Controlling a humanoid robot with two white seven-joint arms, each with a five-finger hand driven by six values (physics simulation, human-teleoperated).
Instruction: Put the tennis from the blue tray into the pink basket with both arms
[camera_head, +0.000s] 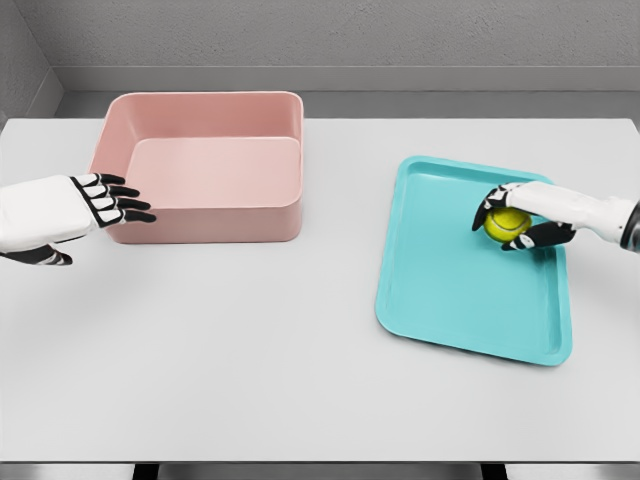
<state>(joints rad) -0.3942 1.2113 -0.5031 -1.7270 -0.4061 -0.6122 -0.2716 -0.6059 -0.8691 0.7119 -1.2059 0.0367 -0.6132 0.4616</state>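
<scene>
Status: early stage. Tennis ball (507, 223) sits in blue tray (440, 290), right hand (527, 215) fingers wrapped on it; lift not evident. Left hand (100, 203) fingers spread, holding nothing, beside pink basket (200, 225). Handover & drop-in outstanding. Surface (250, 350) otherwise bare.

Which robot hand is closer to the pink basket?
Left. The left robot hand hovers just by the pink basket's front left corner, fingers spread. The right robot hand is far off, wrapped around the tennis ball on the blue tray.
</scene>
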